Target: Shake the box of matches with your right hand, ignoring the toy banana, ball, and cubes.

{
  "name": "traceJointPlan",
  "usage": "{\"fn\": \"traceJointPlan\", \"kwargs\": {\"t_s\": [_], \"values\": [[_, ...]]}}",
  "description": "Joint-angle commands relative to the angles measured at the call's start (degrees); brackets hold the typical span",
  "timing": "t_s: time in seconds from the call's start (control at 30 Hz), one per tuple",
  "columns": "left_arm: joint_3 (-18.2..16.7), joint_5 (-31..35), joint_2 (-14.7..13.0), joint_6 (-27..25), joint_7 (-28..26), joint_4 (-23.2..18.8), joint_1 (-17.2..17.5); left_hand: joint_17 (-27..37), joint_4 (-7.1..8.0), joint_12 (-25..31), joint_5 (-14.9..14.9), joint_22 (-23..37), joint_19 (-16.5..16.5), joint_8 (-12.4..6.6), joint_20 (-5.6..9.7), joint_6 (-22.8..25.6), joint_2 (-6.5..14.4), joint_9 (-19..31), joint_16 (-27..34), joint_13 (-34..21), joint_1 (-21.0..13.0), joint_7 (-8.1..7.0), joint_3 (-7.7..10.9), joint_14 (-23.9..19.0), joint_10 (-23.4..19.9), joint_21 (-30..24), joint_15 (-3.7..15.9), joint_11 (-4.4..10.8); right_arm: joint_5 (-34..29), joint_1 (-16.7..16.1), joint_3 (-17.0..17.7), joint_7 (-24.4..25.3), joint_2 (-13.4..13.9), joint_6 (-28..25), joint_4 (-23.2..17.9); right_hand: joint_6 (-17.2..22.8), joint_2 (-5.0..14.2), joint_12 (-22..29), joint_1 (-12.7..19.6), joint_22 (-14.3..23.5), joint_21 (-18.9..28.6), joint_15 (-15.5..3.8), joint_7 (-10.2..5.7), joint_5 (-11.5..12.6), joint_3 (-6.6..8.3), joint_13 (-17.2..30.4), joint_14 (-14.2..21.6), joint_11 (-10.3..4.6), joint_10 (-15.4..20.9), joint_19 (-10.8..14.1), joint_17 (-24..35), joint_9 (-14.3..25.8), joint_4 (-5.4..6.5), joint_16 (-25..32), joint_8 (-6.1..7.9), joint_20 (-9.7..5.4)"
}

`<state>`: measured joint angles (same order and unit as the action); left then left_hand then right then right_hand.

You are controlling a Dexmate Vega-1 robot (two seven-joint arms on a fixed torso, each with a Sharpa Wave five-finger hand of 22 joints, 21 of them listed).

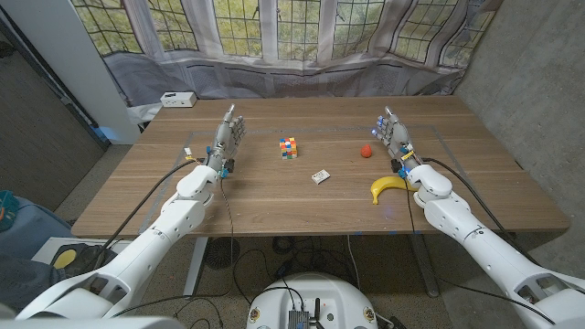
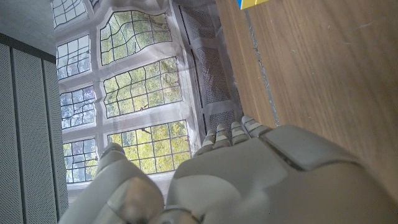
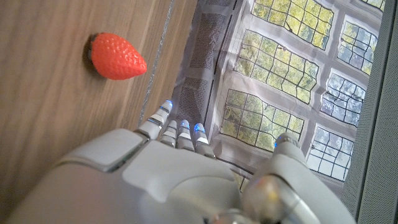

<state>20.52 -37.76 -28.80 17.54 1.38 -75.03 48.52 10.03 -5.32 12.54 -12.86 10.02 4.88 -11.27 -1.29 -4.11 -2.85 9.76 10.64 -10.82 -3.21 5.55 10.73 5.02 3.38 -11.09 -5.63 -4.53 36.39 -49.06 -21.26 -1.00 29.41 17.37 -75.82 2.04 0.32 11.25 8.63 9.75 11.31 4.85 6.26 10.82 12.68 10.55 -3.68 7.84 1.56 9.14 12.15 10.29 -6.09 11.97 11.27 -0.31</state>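
The wooden table [image 1: 183, 196] is big and brown. The left hand [image 1: 228, 135] stands up on the left side, fingers apart, holding nothing. The right hand [image 1: 394, 135] stands up on the right side, fingers apart, holding nothing too. A yellow toy banana [image 1: 388, 186] lies just beside the right arm. A colourful cube [image 1: 289, 147] sits near the middle. The small box of matches [image 1: 320, 175] lies between the cube and the banana, away from both hands. Its writing is too small to read. A little red strawberry toy [image 3: 116, 56] sits near the right hand.
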Motion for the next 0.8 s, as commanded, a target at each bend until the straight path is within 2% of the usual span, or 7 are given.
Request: {"fn": "traceJointPlan", "kwargs": {"t_s": [0.03,0.47,0.63,0.7,0.8], "values": [[-0.09,-0.67,0.66,0.84,0.36,-0.23,0.27,0.27,-0.06,0.19,-0.15,0.14,0.62,-0.31,0.07,-0.01,0.26,0.27,0.33,-0.10,-0.88,0.46,0.49,0.16,0.27,-0.18,-0.14,-0.35,-1.18,-1.88,0.22,2.01,-0.40,2.43,-1.33,0.55,0.34,0.53,0.80,0.16,0.27,0.64,-0.07,0.33,0.53,0.15,0.41,0.29,0.58,0.77,0.05,0.31,-0.03,0.35,0.55,0.23],[-0.75,0.29,-1.21,0.90,-1.18,-4.51,2.35,0.26,-0.19,0.35,-0.05,0.14,1.17,-0.43,-0.95,1.04,0.71,0.28,0.39,-0.11,-1.32,0.22,0.63,-0.25,-0.50,0.01,-0.06,-0.20,-3.69,-2.73,0.28,2.37,0.19,5.97,-2.45,1.68,1.10,0.94,1.74,0.16,0.56,0.00,-0.59,0.26,0.99,0.20,1.74,-0.47,2.19,2.01,-0.08,0.33,-0.51,0.67,0.70,0.07],[-0.64,0.50,-1.02,1.36,-1.18,-4.70,2.39,0.24,-0.27,0.43,0.01,0.15,1.21,-0.51,-1.11,1.64,1.00,0.29,0.46,-0.11,-1.59,0.20,0.75,-0.60,-0.93,0.01,-0.05,0.00,-5.04,-3.36,0.56,3.36,0.33,7.68,-3.27,4.69,1.53,1.05,2.56,0.17,0.75,-0.52,-1.04,0.09,1.29,0.25,3.06,-1.52,3.17,3.15,-0.18,0.42,-0.99,0.95,1.56,0.04],[-0.59,0.68,-0.55,1.73,-1.63,-4.49,2.36,0.22,-0.42,0.66,0.13,0.14,0.19,-0.56,0.36,2.48,1.44,0.30,0.58,-0.11,-2.04,0.40,0.95,-1.29,-1.91,-0.37,-0.11,-0.19,-5.53,-3.54,0.56,3.48,0.62,7.88,-3.66,5.28,1.61,1.18,2.71,0.18,0.83,-0.79,-1.25,0.04,1.33,0.25,3.58,-1.92,3.74,3.53,-0.18,0.45,-1.08,1.10,1.68,-0.06],[-0.56,0.33,0.26,2.19,-1.81,-4.19,2.39,0.20,-0.64,1.09,0.36,0.12,-1.51,-0.94,1.28,4.46,1.77,0.31,0.98,-0.10,-2.51,0.47,1.09,-3.04,-3.60,-0.87,0.19,-0.31,-5.65,-3.82,0.64,3.37,1.01,7.85,-4.31,5.52,1.71,1.22,2.87,0.18,0.80,-0.83,-1.60,0.01,1.40,0.26,3.83,-2.39,4.00,3.62,-0.20,0.46,-1.16,1.14,1.69,0.00]]}}
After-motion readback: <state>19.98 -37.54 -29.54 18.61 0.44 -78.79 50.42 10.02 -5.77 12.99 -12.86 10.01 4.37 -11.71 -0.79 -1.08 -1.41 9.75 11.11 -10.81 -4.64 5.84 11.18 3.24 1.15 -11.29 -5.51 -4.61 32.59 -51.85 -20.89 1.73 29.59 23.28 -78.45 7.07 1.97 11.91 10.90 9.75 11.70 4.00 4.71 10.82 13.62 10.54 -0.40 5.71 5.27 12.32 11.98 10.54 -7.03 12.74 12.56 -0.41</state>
